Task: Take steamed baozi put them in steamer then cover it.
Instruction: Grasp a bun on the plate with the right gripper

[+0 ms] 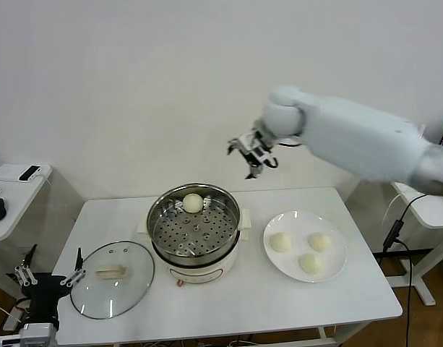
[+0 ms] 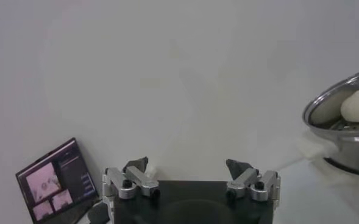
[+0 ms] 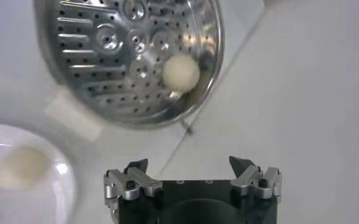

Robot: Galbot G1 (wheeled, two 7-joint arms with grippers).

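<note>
One steamed baozi (image 1: 193,202) lies on the perforated tray at the back of the steel steamer (image 1: 194,230), also seen as the baozi (image 3: 180,72) in the right wrist view. Three more baozi (image 1: 280,242) rest on a white plate (image 1: 305,245) to the steamer's right. The cover (image 1: 111,278), a glass lid with a cream handle, lies flat on the table left of the steamer. My right gripper (image 1: 248,153) hangs open and empty high above and behind the steamer. My left gripper (image 1: 49,277) stands open and empty off the table's front left corner.
A white table (image 1: 228,303) carries everything. A side table with a phone (image 1: 26,173) stands at the far left, another stand at the far right. A plain wall runs close behind the table. A small screen (image 2: 56,179) shows in the left wrist view.
</note>
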